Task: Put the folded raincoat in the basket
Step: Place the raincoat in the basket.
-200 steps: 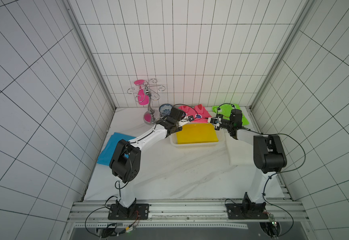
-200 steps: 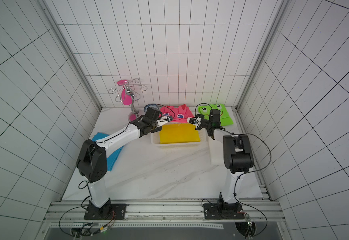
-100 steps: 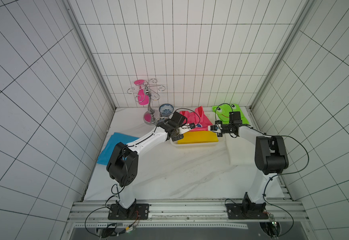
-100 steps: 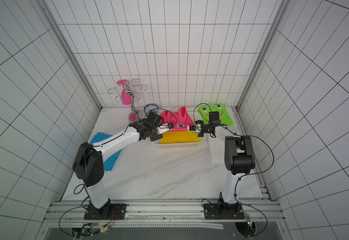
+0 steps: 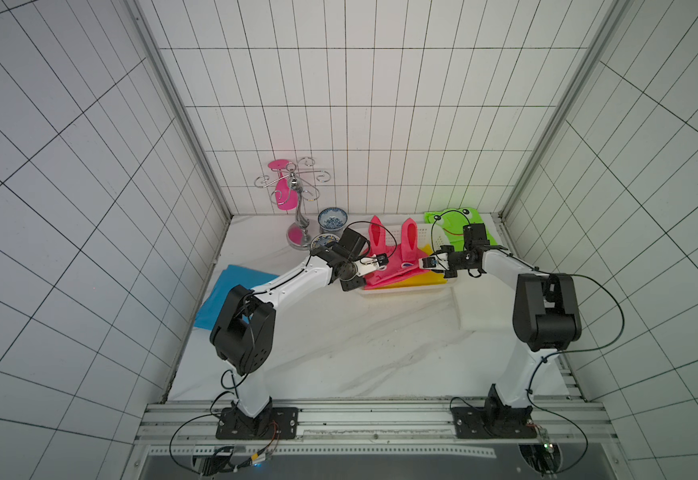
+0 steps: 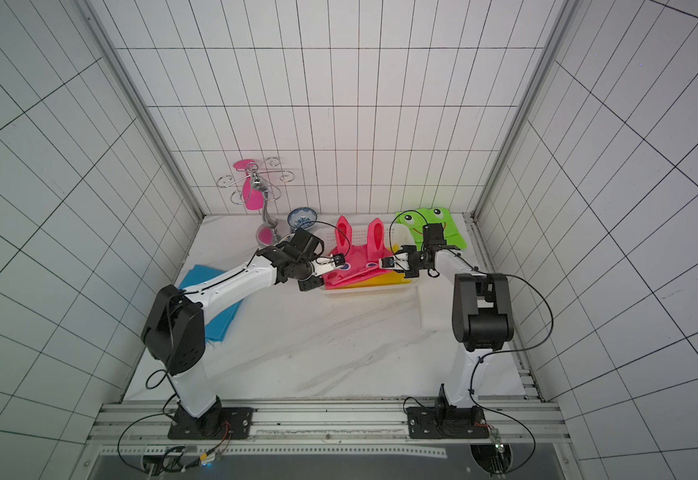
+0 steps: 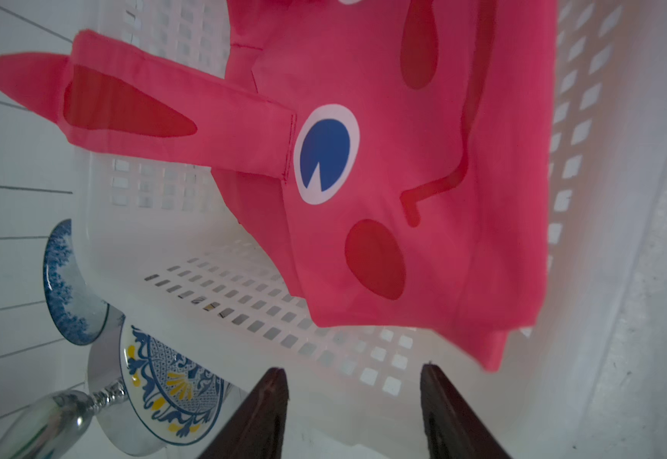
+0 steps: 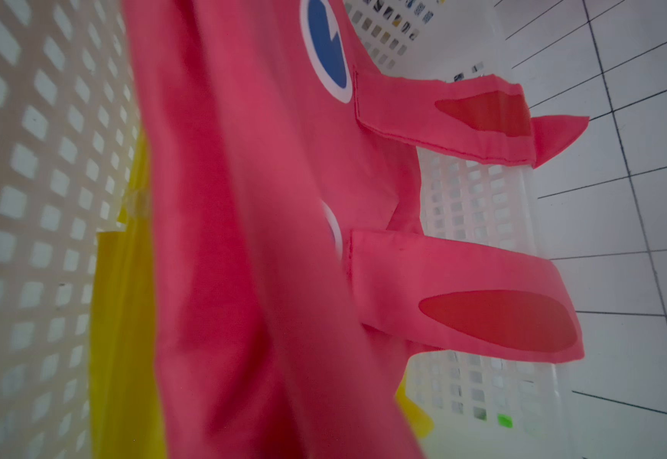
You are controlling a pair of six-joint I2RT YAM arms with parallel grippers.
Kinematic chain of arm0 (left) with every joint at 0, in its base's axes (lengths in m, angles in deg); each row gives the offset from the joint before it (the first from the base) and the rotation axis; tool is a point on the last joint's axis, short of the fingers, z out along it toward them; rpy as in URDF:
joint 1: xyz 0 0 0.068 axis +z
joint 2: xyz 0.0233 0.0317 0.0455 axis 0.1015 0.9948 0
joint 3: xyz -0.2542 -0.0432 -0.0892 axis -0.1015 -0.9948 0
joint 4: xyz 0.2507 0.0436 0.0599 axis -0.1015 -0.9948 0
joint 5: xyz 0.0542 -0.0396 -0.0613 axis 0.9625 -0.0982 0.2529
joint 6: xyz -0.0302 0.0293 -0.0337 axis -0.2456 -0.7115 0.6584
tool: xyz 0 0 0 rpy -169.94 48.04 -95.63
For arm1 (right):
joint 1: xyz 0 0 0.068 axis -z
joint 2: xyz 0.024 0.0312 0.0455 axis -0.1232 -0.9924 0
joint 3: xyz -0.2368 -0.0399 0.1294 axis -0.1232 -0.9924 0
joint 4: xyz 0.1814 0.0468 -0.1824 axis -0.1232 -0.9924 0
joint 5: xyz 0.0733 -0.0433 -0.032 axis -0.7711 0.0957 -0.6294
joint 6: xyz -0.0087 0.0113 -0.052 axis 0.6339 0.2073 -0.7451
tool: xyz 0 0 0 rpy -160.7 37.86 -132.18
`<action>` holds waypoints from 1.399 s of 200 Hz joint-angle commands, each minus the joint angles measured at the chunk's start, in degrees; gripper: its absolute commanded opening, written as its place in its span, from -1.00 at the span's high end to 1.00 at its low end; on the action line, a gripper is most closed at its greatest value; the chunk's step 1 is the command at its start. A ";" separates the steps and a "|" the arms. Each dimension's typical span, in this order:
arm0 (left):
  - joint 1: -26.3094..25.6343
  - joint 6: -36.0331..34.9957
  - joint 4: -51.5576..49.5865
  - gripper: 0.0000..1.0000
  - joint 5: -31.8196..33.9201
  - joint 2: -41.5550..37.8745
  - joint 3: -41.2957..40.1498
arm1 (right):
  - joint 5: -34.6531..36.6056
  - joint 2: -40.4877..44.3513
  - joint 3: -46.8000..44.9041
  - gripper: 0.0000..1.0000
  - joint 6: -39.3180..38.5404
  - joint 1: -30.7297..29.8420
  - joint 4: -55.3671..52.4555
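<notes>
The pink folded raincoat (image 5: 397, 266) (image 6: 355, 268), with rabbit ears and a blue eye, lies in the white perforated basket (image 5: 401, 290) (image 6: 364, 289) on top of a yellow folded one (image 5: 418, 280). My left gripper (image 5: 376, 261) (image 7: 353, 371) stands open at the basket's left end, its dark fingers (image 7: 272, 393) apart with nothing between them, and the raincoat (image 7: 383, 159) is just beyond them. My right gripper (image 5: 429, 263) is at the raincoat's right edge. In the right wrist view pink cloth (image 8: 264, 238) hides its fingers.
Two patterned bowls (image 5: 332, 218) (image 5: 322, 241) and a metal stand (image 5: 293, 195) with a pink glass stand behind the basket's left end. A green frog raincoat (image 5: 455, 220) lies at the back right, a blue folded one (image 5: 231, 295) at the left and a white one (image 5: 480, 307) at the right.
Both grippers brought the pink raincoat forward from behind the basket, and it now lies over the yellow one. My left gripper has opened and let go of it.
</notes>
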 commanded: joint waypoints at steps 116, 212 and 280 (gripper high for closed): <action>8.82 27.32 -2.46 -0.42 -8.34 -0.42 6.49 | 10.49 23.36 -4.86 -0.12 18.60 0.24 -13.37; 11.21 49.17 0.48 -0.60 -9.29 7.33 8.02 | 42.13 23.20 4.12 0.16 116.98 -14.21 -26.27; 11.15 50.44 1.59 -0.46 -11.20 10.11 7.89 | 32.36 7.06 20.17 0.26 108.52 -18.62 -45.48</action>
